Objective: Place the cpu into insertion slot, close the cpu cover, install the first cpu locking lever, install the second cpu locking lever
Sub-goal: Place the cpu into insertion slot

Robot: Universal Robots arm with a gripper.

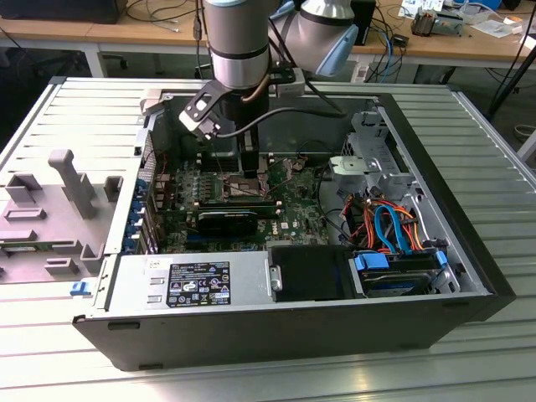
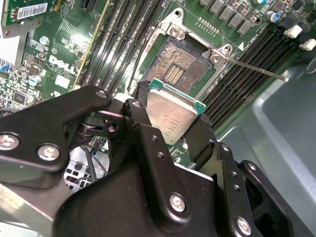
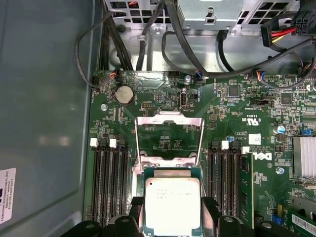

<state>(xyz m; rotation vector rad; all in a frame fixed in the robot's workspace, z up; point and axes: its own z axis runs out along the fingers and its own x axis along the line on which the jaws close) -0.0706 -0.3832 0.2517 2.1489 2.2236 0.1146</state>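
Over motherboard point(image 3: 237, 103) centre, between memory slots point(image 3: 106, 187): cpu point(image 2: 170, 116), metal top upward, held level by opposite edges in clenched gripper point(image 2: 171, 112), just above insertion slot point(image 2: 173, 71), apart from it, presumably for flat seating. Beyond, cpu cover point(image 3: 168, 121) tilted open, locking lever point(image 2: 256, 70) swung clear, leaving socket accessible.

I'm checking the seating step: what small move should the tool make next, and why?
Probably lower the cpu gently toward the insertion slot: the tool is shut on the chip, which hangs short of the bare slot, and the cpu cover stands open.
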